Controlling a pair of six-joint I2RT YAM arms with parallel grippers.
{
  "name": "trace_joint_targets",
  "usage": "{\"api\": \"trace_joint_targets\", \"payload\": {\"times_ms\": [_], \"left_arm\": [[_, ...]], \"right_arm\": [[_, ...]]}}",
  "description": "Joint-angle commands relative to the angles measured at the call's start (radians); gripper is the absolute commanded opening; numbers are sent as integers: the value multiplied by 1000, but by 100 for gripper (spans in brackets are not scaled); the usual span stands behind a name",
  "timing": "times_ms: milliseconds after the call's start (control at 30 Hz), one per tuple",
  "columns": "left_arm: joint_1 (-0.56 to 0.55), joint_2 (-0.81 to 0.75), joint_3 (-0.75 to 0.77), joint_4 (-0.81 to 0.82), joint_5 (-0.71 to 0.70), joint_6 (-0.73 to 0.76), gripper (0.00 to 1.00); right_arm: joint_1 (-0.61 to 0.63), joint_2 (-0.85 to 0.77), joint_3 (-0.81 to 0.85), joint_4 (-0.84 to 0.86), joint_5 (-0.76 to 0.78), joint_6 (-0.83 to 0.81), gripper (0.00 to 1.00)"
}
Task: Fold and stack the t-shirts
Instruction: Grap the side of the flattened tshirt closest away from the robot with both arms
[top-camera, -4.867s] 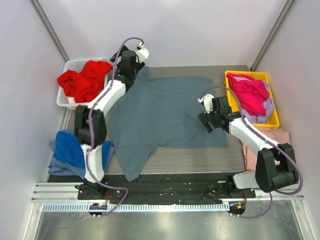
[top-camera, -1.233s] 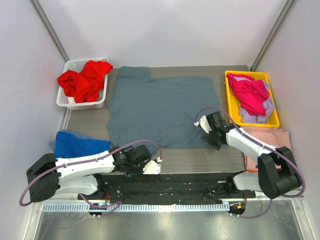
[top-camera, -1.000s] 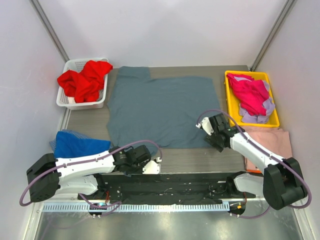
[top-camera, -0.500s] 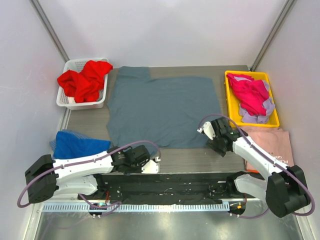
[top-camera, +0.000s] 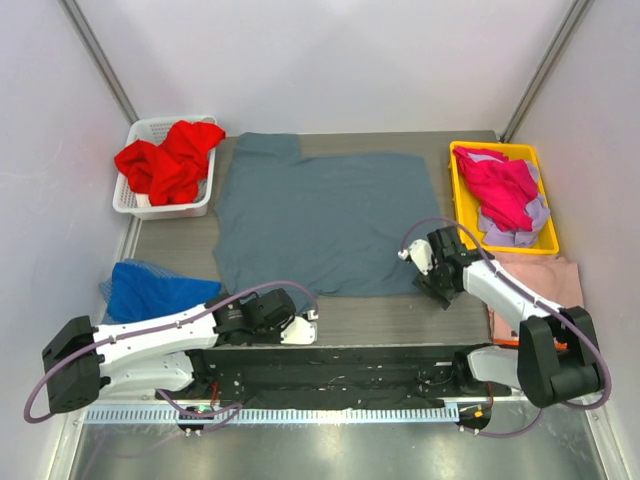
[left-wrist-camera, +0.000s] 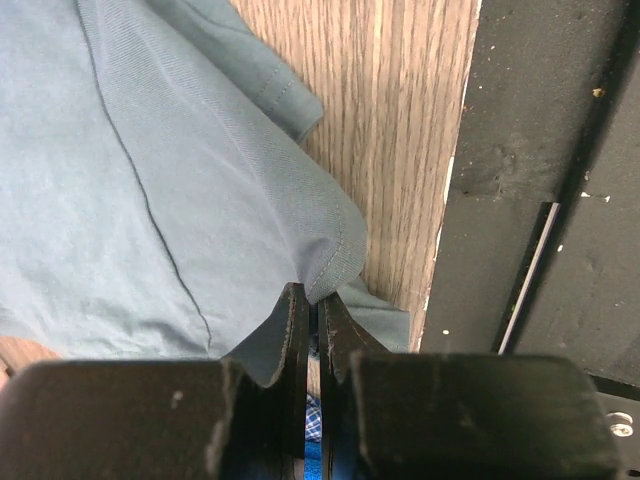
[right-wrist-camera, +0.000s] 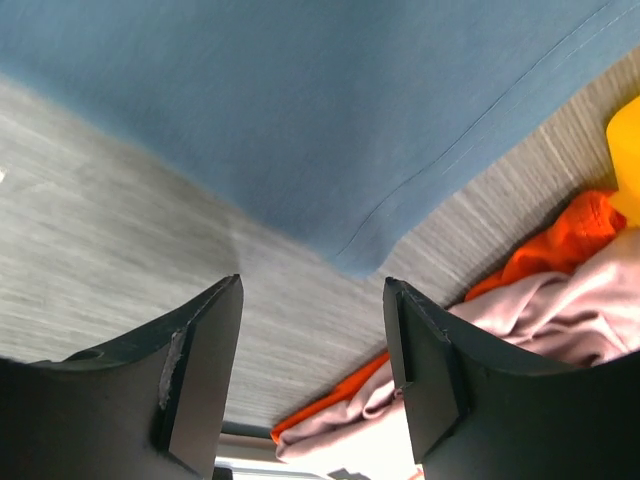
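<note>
Between left claw (left-wrist-camera: 308, 300) tips, grey shirt (left-wrist-camera: 150, 170) pinched

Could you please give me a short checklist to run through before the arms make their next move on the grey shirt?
1. Left fingers shut on the grey shirt at its near-left hem: ok.
2. Only one layer of cloth in that pinch: cannot tell, the fold hides it.
3. Right fingers open for a grasp: ok.
4. Right fingers holding the shirt's near-right corner: not ok, the corner lies flat on the table ahead of them, ungripped.
5. Corner lined up between the right fingers: not yet, judging by the right wrist view.
6. Rest of the shirt spread flat: ok.
</note>
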Motion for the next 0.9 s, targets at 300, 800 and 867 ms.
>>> {"api": "trace_joint_targets", "payload": {"times_ms": [300,800,867], "left_arm": [[7,-61,-27,11,-16,20,0],[24,-107,-36,15,-58,26,0],[36,-116,-33,15,-59,27,0]], "right_arm": [[-115,132,105,25,-157,-20,63],[-179,160,81,25,-178,-68,21],[-184,143,76,22,-173,-69,15]]}}
